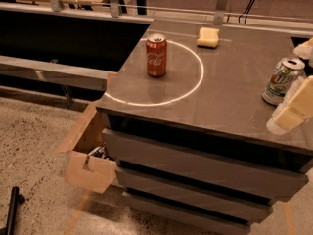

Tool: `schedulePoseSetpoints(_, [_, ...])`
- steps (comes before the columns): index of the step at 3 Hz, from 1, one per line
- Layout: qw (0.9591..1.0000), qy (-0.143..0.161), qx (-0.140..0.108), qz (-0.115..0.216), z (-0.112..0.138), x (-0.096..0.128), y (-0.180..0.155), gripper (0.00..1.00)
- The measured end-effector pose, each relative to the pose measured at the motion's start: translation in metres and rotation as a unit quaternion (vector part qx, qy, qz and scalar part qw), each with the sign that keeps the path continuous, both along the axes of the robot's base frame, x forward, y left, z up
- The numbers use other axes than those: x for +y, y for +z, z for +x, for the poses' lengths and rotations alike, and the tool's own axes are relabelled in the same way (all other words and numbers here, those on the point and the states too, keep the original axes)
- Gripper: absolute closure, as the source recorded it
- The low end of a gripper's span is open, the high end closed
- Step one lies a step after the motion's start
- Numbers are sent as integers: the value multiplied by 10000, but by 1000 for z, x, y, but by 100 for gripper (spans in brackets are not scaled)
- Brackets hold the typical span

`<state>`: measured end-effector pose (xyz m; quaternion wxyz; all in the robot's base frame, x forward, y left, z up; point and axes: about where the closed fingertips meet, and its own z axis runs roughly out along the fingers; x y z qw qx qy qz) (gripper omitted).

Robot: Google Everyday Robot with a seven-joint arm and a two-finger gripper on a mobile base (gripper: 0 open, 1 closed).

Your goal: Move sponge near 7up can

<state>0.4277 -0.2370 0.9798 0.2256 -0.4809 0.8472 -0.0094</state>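
My gripper (292, 112) hung just in front of the 7up can (282, 81); it was fully open. The sponge (208, 37) lay well beyond it to the left, ungrasped, so I judged the whole move remained.

Illumination is dim and warm, with an amber cast overall. Light falls from above: the tabletop (230, 97) carries a soft sheen, and the drawer fronts (195, 165) below its edge lie in shadow. The recess (63, 38) at left is near black. The gripper (289, 115), at the right edge beside the 7up can (281, 81), appears blurred.
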Motion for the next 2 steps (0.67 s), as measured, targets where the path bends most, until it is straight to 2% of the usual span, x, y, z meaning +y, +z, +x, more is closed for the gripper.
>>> schedulePoseSetpoints(1, [9933, -896, -427, 598, -15, -14, 4, 0])
schedulePoseSetpoints(2, [9785, -1516, -915, 1053, -38, -26, 5, 0])
